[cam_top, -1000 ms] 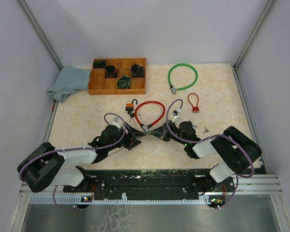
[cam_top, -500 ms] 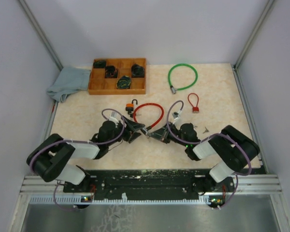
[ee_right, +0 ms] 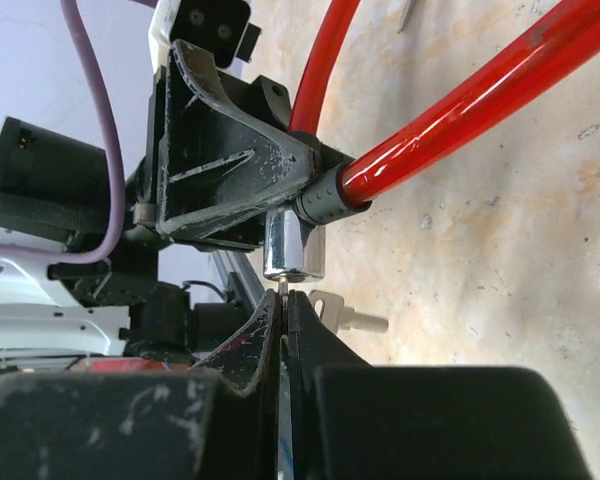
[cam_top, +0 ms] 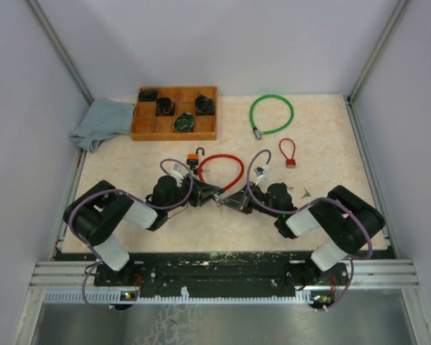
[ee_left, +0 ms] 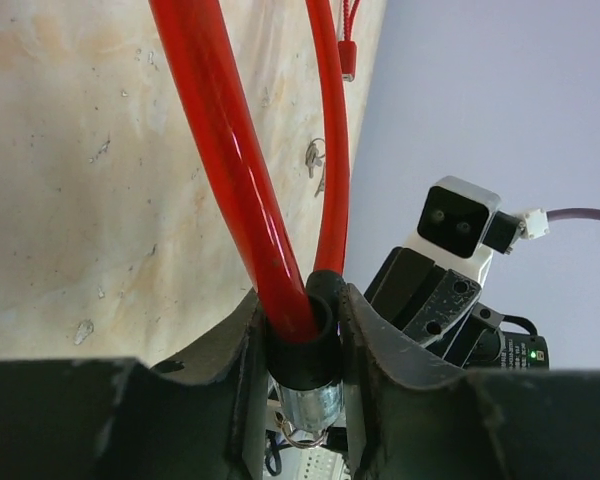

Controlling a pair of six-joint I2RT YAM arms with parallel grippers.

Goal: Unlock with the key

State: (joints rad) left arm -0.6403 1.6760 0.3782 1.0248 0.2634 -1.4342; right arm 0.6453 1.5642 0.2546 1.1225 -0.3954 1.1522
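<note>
Your left hand is clamped on the black collar of the red cable lock, with a finger against each side. The lock's collar end is held up above the counter, and its silver cylinder sticks out past the collar. Your right hand is clenched on the key, whose thin tip sits just below the cylinder's face. A second key shows just beside the lock's cylinder.
</note>
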